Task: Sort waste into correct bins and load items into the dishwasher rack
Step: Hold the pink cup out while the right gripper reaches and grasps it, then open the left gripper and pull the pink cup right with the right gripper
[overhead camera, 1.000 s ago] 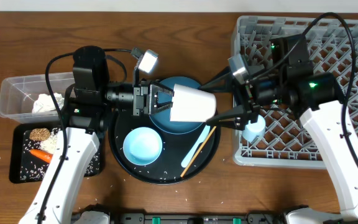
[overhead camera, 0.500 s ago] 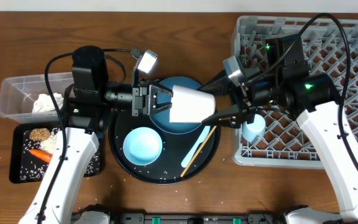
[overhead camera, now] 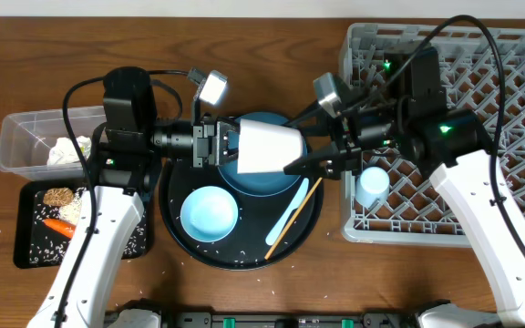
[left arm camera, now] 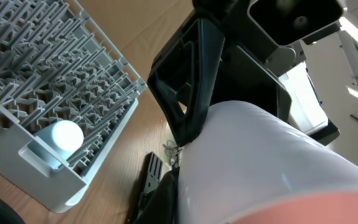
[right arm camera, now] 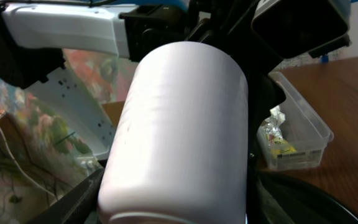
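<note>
My left gripper [overhead camera: 229,147] is shut on the rim end of the white cup [overhead camera: 267,148] and holds it on its side above the dark blue plate [overhead camera: 261,185]. The cup fills the right wrist view [right arm camera: 179,124] and shows in the left wrist view [left arm camera: 272,168]. My right gripper [overhead camera: 306,146] is open, with a finger on each side of the cup's base end. The light blue cup [overhead camera: 372,187] stands in the front left corner of the grey dishwasher rack [overhead camera: 499,109].
A pale blue bowl [overhead camera: 210,212], a pale blue utensil [overhead camera: 292,208] and a chopstick [overhead camera: 285,228] lie on the round black tray [overhead camera: 176,244]. The clear tub [overhead camera: 25,137] holds crumpled paper [overhead camera: 66,150] and a wrapper [right arm camera: 278,146]. The flat black tray [overhead camera: 30,251] holds the carrot [overhead camera: 59,227], brown lump [overhead camera: 58,196] and rice.
My right gripper has moved left from the rack's edge and its fingers now straddle the cup's base. The left gripper and cup have shifted slightly left.
</note>
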